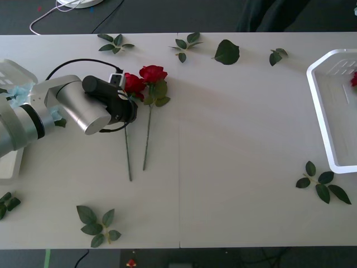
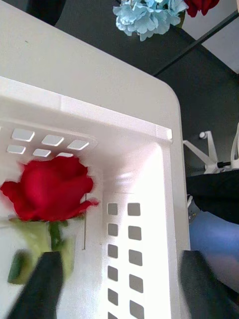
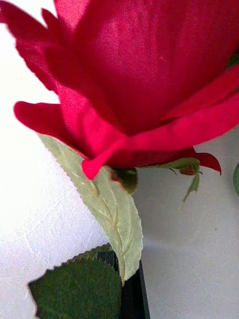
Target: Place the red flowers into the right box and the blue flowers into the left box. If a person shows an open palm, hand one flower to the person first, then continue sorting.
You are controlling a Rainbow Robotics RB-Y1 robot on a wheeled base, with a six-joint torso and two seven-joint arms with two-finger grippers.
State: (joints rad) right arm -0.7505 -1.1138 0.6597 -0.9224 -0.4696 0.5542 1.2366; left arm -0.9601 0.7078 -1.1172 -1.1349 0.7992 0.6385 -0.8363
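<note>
Two red flowers lie side by side on the white table, one bloom [image 1: 134,84] to the left of the other [image 1: 153,73], their stems running toward me. My left gripper [image 1: 128,105] is on the left rose's stem just under the bloom and is shut on it. The bloom [image 3: 144,84] looms close over a black finger [image 3: 127,294]. My right gripper [image 2: 122,294] hangs open over the right box [image 2: 144,164], where another red flower [image 2: 50,194] lies. The right box [image 1: 321,120] sits at the table's right edge. The left box [image 1: 12,70] holds a blue flower [image 1: 14,94].
Loose leaf sprigs [image 1: 117,42] [image 1: 226,52] [image 1: 322,184] [image 1: 97,223] are scattered along the table's back, right and front. A pale blue cluster [image 2: 149,15] shows beyond the right box's rim. A cable [image 1: 61,11] lies past the back edge.
</note>
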